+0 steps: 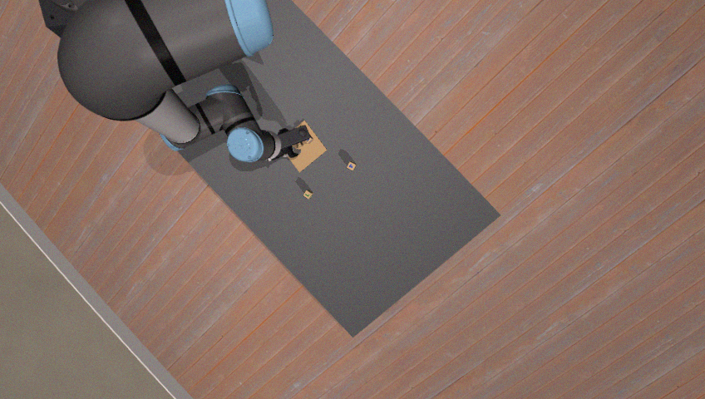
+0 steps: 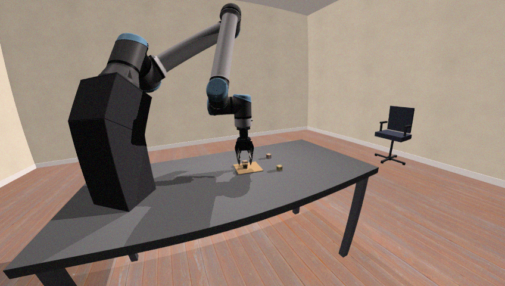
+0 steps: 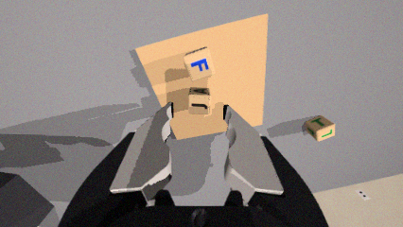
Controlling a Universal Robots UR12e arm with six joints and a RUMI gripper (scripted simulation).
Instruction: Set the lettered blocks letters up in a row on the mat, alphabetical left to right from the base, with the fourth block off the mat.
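Now, from left to right in your wrist view, you have the gripper hanging partly open and empty above the shaded block and the blue-F block — both on the mat — while the green-lettered block sits off it on the table.

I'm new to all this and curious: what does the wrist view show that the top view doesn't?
Only the wrist view shows the blue F on one block, a second block below it on the mat, and the open fingers. Only the top view shows the arm from above, the wooden floor and a blue-marked block. Both show the mat and the green-lettered block off it.
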